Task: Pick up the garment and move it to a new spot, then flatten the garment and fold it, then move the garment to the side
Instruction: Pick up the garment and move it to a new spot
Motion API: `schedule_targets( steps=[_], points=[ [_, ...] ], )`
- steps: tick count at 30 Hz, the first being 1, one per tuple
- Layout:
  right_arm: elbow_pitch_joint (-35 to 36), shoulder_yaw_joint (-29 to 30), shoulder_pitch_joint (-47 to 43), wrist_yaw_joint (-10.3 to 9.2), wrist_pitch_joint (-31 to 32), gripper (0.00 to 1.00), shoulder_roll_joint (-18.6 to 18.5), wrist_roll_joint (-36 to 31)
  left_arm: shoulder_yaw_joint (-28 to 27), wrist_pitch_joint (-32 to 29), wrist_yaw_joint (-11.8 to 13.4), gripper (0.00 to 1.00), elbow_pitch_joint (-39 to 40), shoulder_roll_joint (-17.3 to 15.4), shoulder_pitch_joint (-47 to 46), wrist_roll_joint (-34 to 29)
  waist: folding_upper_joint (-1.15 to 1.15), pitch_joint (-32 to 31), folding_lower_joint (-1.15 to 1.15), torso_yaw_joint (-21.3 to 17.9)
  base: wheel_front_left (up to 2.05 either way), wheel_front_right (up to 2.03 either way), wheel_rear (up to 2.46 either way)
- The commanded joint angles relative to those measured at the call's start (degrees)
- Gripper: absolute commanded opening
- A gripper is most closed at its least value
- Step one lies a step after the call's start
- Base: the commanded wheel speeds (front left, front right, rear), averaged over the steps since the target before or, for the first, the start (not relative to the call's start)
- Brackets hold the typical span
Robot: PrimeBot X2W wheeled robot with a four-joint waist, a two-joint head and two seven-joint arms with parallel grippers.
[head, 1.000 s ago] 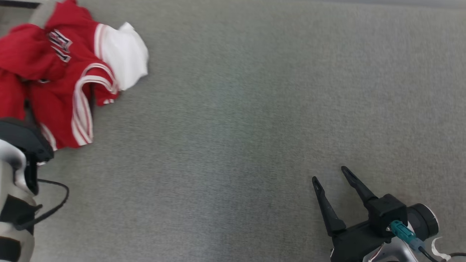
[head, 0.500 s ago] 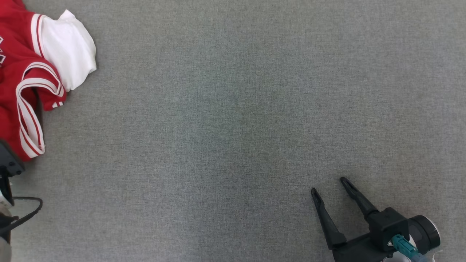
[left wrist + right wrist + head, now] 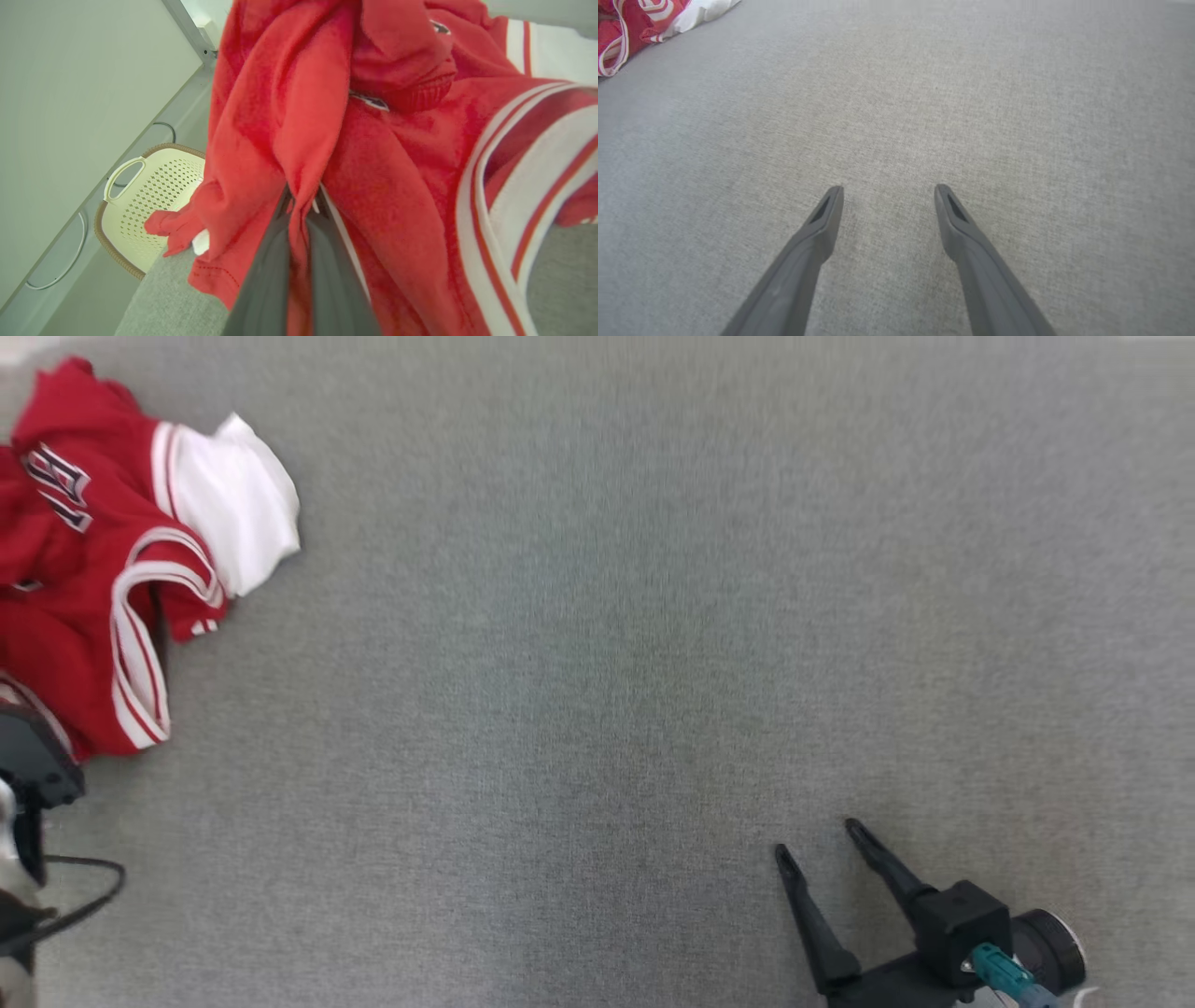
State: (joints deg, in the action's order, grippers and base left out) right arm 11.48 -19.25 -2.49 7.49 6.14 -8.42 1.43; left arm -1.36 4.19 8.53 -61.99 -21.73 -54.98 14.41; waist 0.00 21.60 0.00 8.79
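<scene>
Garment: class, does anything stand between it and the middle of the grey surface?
Nothing visible does. The left gripper is shut on the garment at far left; the right gripper sits open, apart.

- In the head view I get soft, even, bright light. The whole picture is slightly smeared, and the right pincer (image 3: 815, 836) throws only a faint shadow just beside its fingers.
- In the right wrist view, the surface (image 3: 896, 116) weave is crisp just ahead of the pincer and hazier far beyond it.
- In the left wrist view, the shirt (image 3: 397, 186) around the left pincer (image 3: 301, 205) is too close and blurred, and the fingers are out of focus too.
</scene>
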Motion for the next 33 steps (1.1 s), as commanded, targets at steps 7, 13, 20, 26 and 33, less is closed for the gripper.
schedule_targets(
  steps=[7, 13, 20, 26, 33],
  points=[
    [-4.75, -1.0, 1.91, 0.0, -3.4, 1.0, 2.61, 1.83, -2.5, -2.6, -9.11, 0.0, 2.4, -4.82, -1.41, 4.84, 0.0, -9.8, 0.0, -0.61, 0.0, 0.0, 0.0],
    [-9.79, -1.76, 1.95, 0.0, -6.71, 1.0, 4.55, 3.39, -1.17, -9.44, -11.99, 0.0, 7.05, -2.09, -6.79, 6.59, 0.0, -14.96, 0.0, -0.73, 0.0, 0.0, 0.0],
    [-14.02, -1.54, 0.93, 0.0, -9.27, 1.0, 5.39, 4.39, 1.85, -15.09, -13.65, 0.0, 12.73, 2.34, -9.3, 7.56, 0.0, -20.62, 0.0, -1.21, 0.0, 0.0, 0.0],
    [-15.33, -0.48, -0.06, 0.0, -10.73, 1.0, 5.57, 5.7, 5.71, -20.88, -15.49, 0.0, 21.44, 8.29, -9.86, 11.46, 0.0, -24.95, 0.0, -3.77, 0.0, 0.0, 0.0],
    [-15.57, 0.13, -0.36, 0.0, -10.76, 1.0, 5.54, 6.01, 9.09, -25.52, -15.89, 0.0, 30.98, 14.74, -7.84, 18.3, 0.0, -26.92, 0.0, -8.5, 0.0, 0.0, 0.0]
  ],
)
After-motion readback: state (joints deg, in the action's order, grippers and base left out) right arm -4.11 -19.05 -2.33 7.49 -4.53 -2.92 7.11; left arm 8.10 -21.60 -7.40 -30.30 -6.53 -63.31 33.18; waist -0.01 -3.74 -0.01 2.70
